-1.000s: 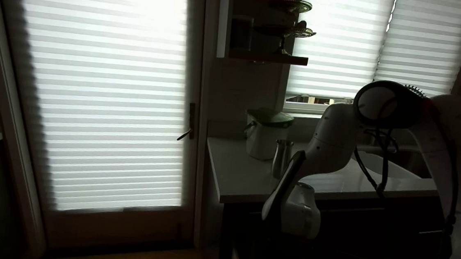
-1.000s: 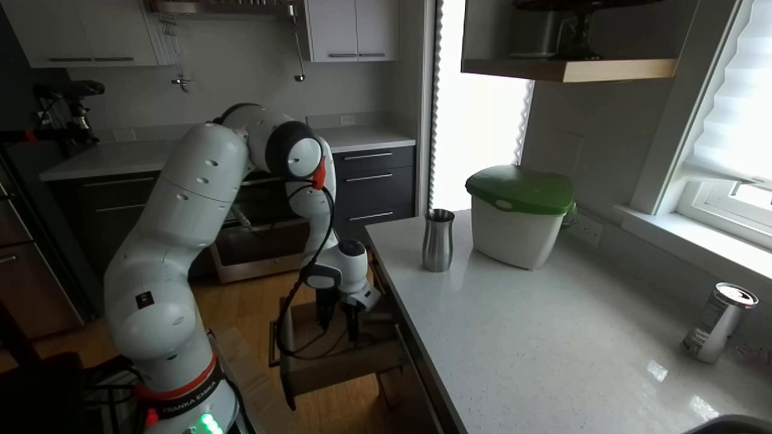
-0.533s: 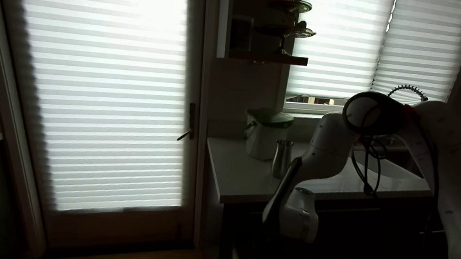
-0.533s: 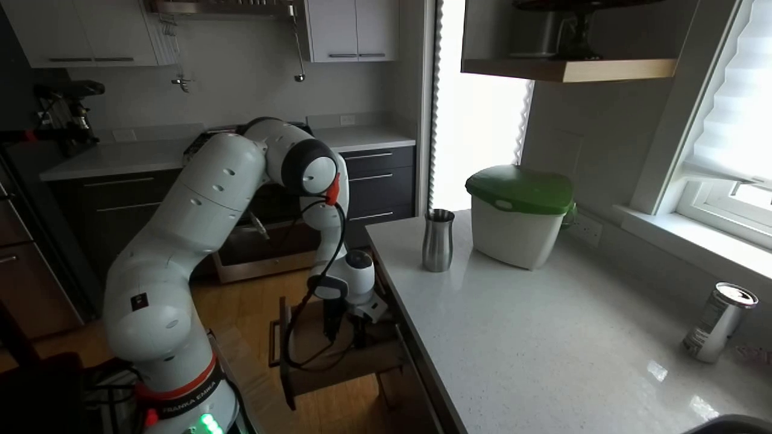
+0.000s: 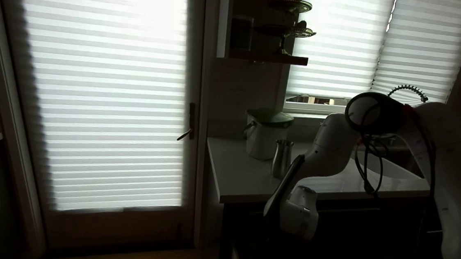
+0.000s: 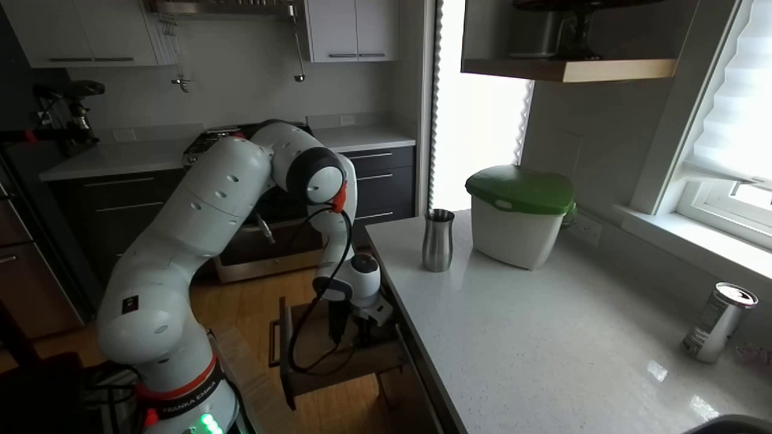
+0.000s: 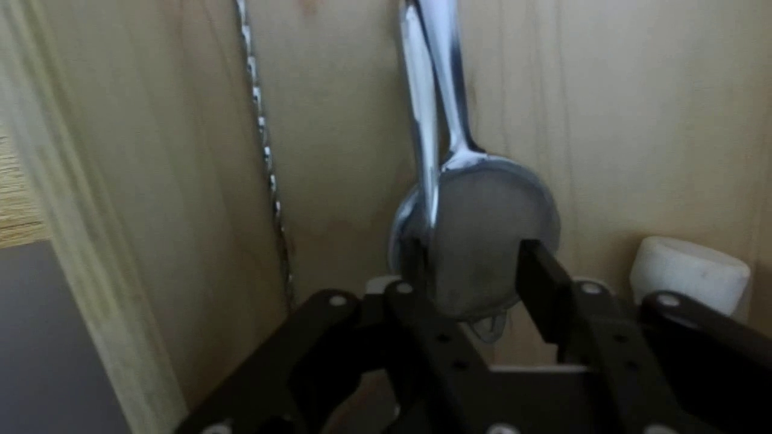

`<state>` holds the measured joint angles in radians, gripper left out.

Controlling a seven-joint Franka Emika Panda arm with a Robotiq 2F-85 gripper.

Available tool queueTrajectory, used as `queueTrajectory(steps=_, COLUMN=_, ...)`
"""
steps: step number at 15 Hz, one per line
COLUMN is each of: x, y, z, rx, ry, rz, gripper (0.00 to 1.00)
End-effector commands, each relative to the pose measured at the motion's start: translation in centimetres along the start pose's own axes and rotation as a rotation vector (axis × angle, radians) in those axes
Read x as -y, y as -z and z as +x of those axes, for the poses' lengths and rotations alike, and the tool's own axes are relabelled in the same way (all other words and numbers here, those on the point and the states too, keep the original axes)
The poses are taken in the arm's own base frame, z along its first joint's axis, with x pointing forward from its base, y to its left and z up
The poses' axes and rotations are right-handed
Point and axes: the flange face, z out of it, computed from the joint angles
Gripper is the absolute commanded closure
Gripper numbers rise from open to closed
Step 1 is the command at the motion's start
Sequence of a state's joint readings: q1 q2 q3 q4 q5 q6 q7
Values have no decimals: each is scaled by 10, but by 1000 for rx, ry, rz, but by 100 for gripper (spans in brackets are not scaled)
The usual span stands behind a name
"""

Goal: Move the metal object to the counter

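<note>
In the wrist view the metal object, a round grey strainer (image 7: 482,223) with two shiny handle strips, lies flat on the wooden bottom of a drawer. My gripper (image 7: 473,259) points down over it, its jaws partly open with a clear gap between the fingertips. One dark fingertip overlaps the handle side and the other overlaps the disc; contact cannot be told. A dull-grey metal cup (image 6: 438,244) stands upright on the counter (image 6: 531,337), in both exterior views. In an exterior view the gripper (image 6: 351,339) is down inside the drawer, below the counter's edge.
The pulled-out drawer (image 6: 344,369) juts from beneath the counter. Inside it, a twisted metal rod (image 7: 263,132) and a whitish stub (image 7: 690,274) lie beside the strainer. A green-lidded bin (image 6: 518,226) and a tilted-looking can (image 6: 718,325) stand on the counter; a shelf (image 6: 567,69) hangs above.
Over the last second the arm has come lower into the drawer and shifted toward the counter's edge. The cup and bin have stayed put.
</note>
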<state>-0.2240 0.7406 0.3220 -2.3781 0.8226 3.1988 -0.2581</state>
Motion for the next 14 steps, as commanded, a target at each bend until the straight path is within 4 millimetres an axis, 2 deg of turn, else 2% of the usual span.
queueTrajectory(steps=1, x=-5, y=1, z=4, rx=-13, ry=0, rz=19, gripper=87)
queueTrajectory(steps=2, x=-5, y=1, z=5, rx=-14, ry=-1, rz=24, gripper=96)
queueTrajectory(steps=3, x=-6, y=2, z=6, rx=-14, ry=-2, rz=30, gripper=99)
queueTrajectory(steps=9, x=-6, y=9, z=6, rx=-15, ry=-10, rz=65, gripper=99)
queueTrajectory(steps=14, x=-15, y=22, z=-12, rx=99, ry=0, rz=118, gripper=99)
